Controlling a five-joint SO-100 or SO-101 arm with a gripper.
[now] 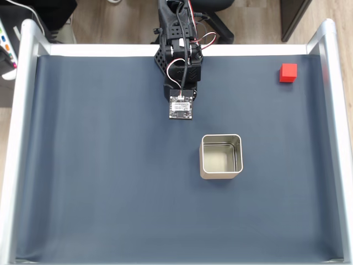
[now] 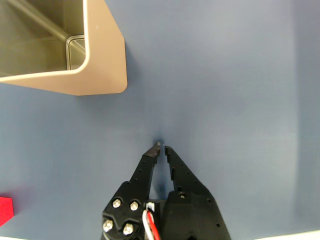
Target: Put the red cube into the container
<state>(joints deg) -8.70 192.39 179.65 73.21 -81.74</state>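
I am seeing my hand (image 2: 162,148) closing up with nothing in it. The red cube (image 1: 288,72) is sitting far off in the bench (image 1: 110,193) corner, well apart from the container (image 1: 220,157).

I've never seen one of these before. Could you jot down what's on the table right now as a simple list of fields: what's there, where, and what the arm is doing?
surface: dark blue mat with pale raised rails at its sides
red cube: on the mat near the top right corner in the fixed view, nothing touching it
container: square metal tin, right of centre, nothing inside
arm: black, reaching in from the top edge in the fixed view
gripper: tips nearly together, holding nothing, over bare mat
cube in container: no
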